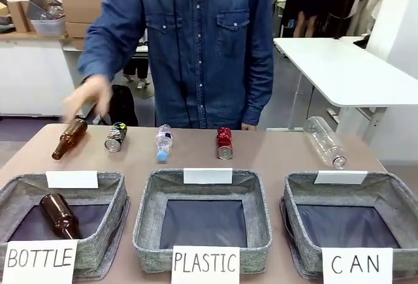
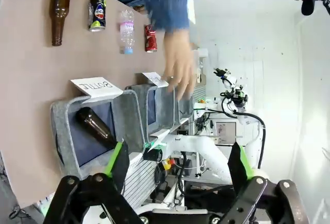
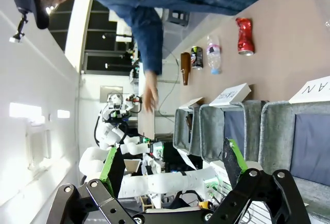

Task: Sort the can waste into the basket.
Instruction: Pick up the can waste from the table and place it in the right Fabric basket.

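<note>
Jaws wide open and empty, both sides. Front: red can (image 1: 224, 143) and dark can (image 1: 116, 136) lie on table (image 1: 274, 160), well apart from empty CAN basket (image 1: 392, 200) at right; person's hand (image 1: 88, 98) nr dark can. L wrist: left gripper (image 2: 179, 154) high off table. R wrist: right gripper (image 3: 172, 152) same. Risks imo: cans roll if nudged, and reaching in now could clip that hand.

Left gripper (image 2: 179, 157) and right gripper (image 3: 172, 154) open and empty; the person's hand (image 1: 88, 98) is outstretched.
Each gripper holds its two black fingers spread wide, the green strips (image 2: 114, 158) facing outward with nothing between them. The person's hand is blurred, its fingers loosely extended and hanging downward. It reaches out to the robot's left from a blue denim sleeve (image 1: 108, 29), the arm bent at the elbow.
</note>
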### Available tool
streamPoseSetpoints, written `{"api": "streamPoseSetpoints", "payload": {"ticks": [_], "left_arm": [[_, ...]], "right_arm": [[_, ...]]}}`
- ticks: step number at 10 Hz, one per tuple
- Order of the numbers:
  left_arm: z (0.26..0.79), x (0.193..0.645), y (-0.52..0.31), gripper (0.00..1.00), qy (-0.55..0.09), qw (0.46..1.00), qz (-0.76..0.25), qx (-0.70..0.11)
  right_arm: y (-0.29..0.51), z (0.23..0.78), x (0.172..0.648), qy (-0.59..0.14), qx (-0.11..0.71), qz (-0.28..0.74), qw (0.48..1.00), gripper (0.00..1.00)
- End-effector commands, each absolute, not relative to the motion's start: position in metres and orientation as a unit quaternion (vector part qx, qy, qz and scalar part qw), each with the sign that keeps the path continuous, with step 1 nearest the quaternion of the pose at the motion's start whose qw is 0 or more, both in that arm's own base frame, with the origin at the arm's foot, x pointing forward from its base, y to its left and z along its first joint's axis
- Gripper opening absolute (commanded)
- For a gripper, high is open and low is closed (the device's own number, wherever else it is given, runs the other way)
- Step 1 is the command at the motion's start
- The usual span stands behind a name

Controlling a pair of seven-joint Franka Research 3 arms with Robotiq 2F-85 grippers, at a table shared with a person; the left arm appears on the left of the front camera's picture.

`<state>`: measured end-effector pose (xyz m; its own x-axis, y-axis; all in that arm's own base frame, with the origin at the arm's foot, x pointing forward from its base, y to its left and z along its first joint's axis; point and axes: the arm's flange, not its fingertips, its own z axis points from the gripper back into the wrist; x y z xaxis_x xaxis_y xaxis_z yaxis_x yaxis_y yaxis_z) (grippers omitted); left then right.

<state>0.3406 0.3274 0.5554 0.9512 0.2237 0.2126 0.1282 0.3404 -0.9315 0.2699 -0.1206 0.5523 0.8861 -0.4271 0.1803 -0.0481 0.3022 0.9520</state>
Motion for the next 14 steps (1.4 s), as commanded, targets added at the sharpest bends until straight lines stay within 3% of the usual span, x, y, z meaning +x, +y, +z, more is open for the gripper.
{"api": "streamPoseSetpoints", "payload": {"ticks": [1,3,7,10,12,13,14], "left_arm": [[0.566,0.352,0.315,1.00,-0.160,0.808,0.025,-0.566],[0.567,0.362,0.285,1.00,-0.165,0.818,0.033,-0.551],[0.542,0.413,0.118,1.00,-0.144,0.924,-0.006,-0.354],[0.500,0.465,0.045,1.00,-0.109,0.958,-0.084,-0.251],[0.461,0.489,-0.008,1.00,-0.168,0.967,-0.079,-0.176],[0.444,0.496,-0.034,1.00,-0.208,0.958,-0.083,-0.180],[0.444,0.505,-0.043,1.00,-0.263,0.957,-0.037,-0.120]], "right_arm": [[-0.120,0.554,0.273,-0.219,0.585,-0.110,0.774,1.00],[-0.120,0.554,0.273,-0.219,0.585,-0.110,0.774,1.00],[-0.120,0.554,0.273,-0.219,0.585,-0.110,0.774,1.00],[-0.120,0.554,0.273,-0.219,0.585,-0.110,0.774,1.00],[-0.120,0.554,0.273,-0.219,0.585,-0.110,0.774,1.00],[-0.120,0.554,0.273,-0.219,0.585,-0.110,0.774,1.00],[-0.120,0.554,0.273,-0.219,0.585,-0.110,0.774,1.00]]}}
